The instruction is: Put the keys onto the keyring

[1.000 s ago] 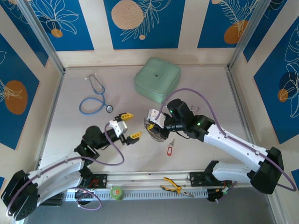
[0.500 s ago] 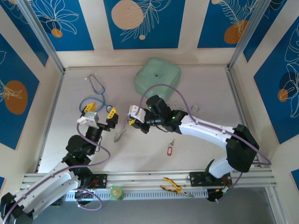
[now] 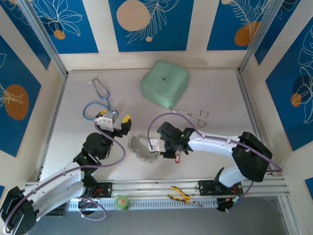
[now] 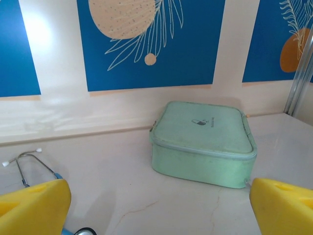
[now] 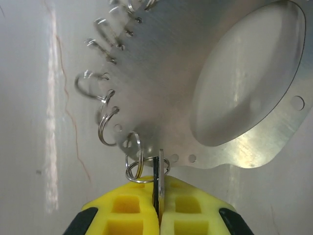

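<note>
**Operator:** What has your right side got?

**Me:** My right end effector [image 3: 153, 146] is clamped on the keyring [image 3: 139, 148]. In my right wrist view the yellow pads [image 5: 127, 215] are pressed together on a thin strip of metal, seen edge-on, at the keyring's [image 5: 161, 68] rim.

**Operator:** Describe the keyring.

**Me:** From above it is a pale, silvery crescent with a ragged outline, low over the table [image 3: 215, 93] between my two arms, near the front middle. Whether it rests on the surface I cannot tell. Close up it is a flat plate of brushed metal with a large oval opening. Tiny holes run along its curved edge, and small split rings [image 5: 105, 128] hang through several of them. Two of those rings sit right beside my pads, both mostly to the left.

**Operator:** And the left?

**Me:** My left end effector [image 3: 114, 118] stands wide open and holds nothing. It is left of the keyring and apart from it. Its wrist view looks toward the back wall, with the mint-green zip case [image 4: 203, 142] between the yellow tips and a stethoscope [image 4: 27, 164] at the left.

**Operator:** Any keys?

**Me:** The key with the red tag [image 3: 177, 157] lies on the table just beside my right arm. It is to the right of the keyring and not on it.
</note>
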